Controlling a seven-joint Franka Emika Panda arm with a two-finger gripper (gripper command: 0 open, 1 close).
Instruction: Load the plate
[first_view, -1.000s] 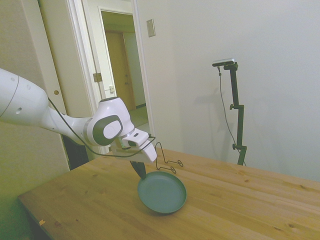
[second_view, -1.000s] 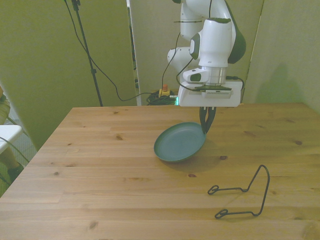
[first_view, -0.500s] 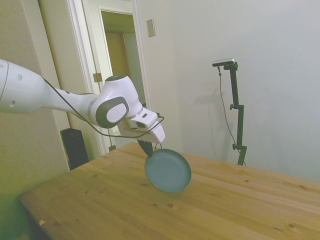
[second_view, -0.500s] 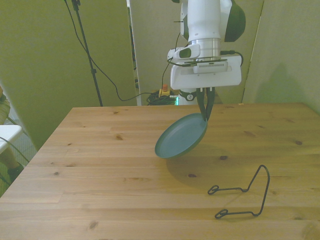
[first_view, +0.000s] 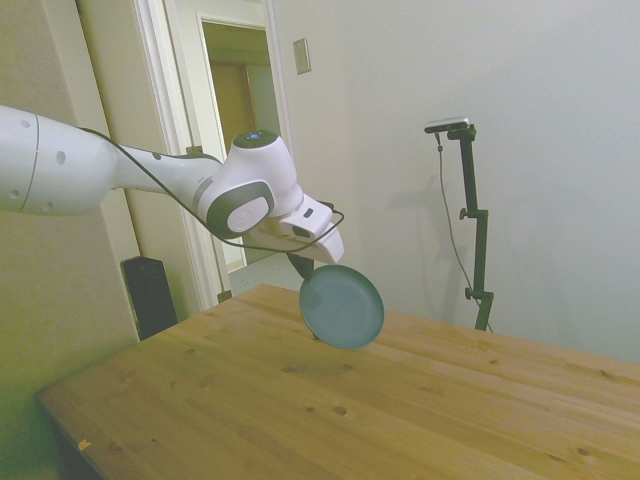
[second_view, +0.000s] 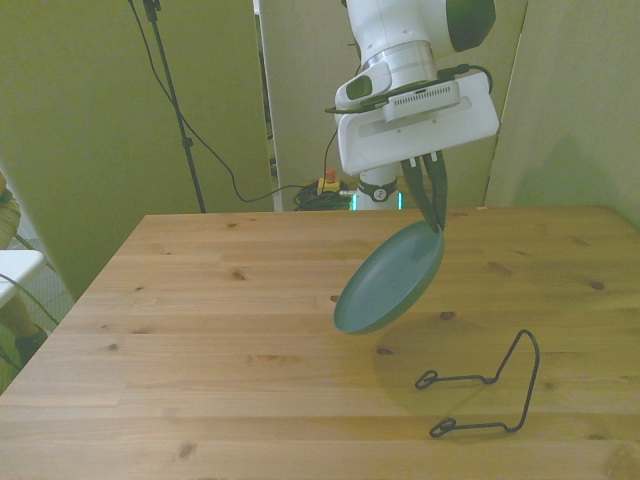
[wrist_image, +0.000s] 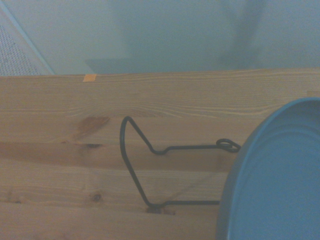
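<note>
The teal-green plate hangs in the air above the wooden table, tilted steeply with its rim held at the top. My gripper is shut on that upper rim. In the wrist view the plate fills one corner. A thin black wire rack stands on the table toward the front view's right and nearer the camera than the plate. In the side view the rack is hidden behind the plate.
An open doorway and a dark speaker-like box lie beyond the table's far end in the side view. Cables hang behind the table in the front view. A small orange tag marks the table edge.
The arm has lifted the plate higher off the table and carried it toward the front view's right, closer to the wire rack. The plate has tipped more upright.
</note>
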